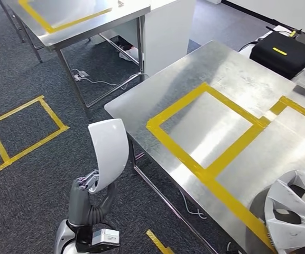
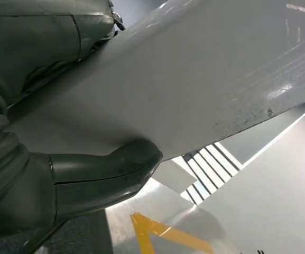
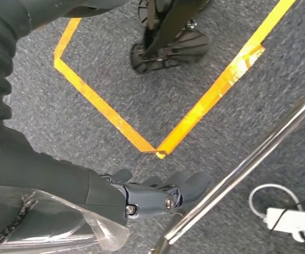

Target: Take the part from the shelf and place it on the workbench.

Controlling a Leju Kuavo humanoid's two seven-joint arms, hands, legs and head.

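My left hand (image 1: 88,198) grips a white curved part (image 1: 110,148) by its lower edge and holds it upright over the carpet. It is just off the near left corner of the steel workbench (image 1: 230,69). In the left wrist view the thumb (image 2: 102,174) presses against the part's smooth white surface (image 2: 206,79). A yellow tape rectangle (image 1: 171,138) marks the bench top to the right of the part. My right hand (image 3: 150,193) hangs above the floor with its fingers loose and nothing in them, beside a chrome rail (image 3: 242,164).
A silver wheel cover (image 1: 296,211) lies on the bench's near right corner and a black case (image 1: 282,53) sits beyond its far end. A second steel table (image 1: 83,16) stands at the back left. A yellow tape square (image 1: 27,132) marks the carpet, and a power strip (image 3: 292,222) lies under the bench.
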